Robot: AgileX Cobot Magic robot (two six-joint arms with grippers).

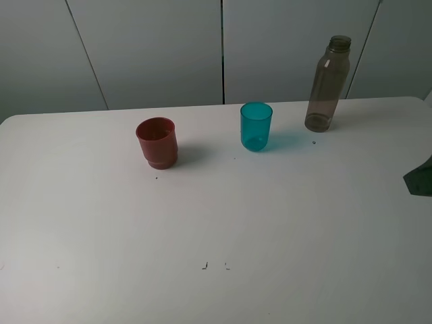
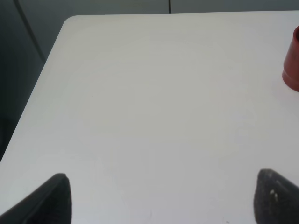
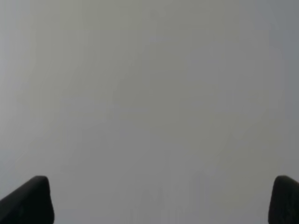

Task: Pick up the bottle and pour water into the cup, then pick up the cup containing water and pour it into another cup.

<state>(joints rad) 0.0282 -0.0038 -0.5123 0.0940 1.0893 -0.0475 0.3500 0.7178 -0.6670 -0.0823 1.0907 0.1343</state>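
The smoky grey-brown bottle [image 1: 328,84] stands upright at the table's far right, uncapped. To its left is the teal translucent cup [image 1: 256,125], upright. The squat red cup [image 1: 157,142] stands further left, and its edge [image 2: 292,60] also shows in the left wrist view. My left gripper [image 2: 161,200] is open over bare table, well short of the red cup, with nothing between its fingers. My right gripper [image 3: 161,200] is open too, and its view shows only a plain grey surface. A dark piece of the right arm [image 1: 420,179] pokes in at the right edge, well apart from the bottle.
The white table [image 1: 216,229] has a rounded far-left corner [image 2: 70,21] and a grey panelled wall behind it. A few small dark specks lie on the tabletop near the front middle.
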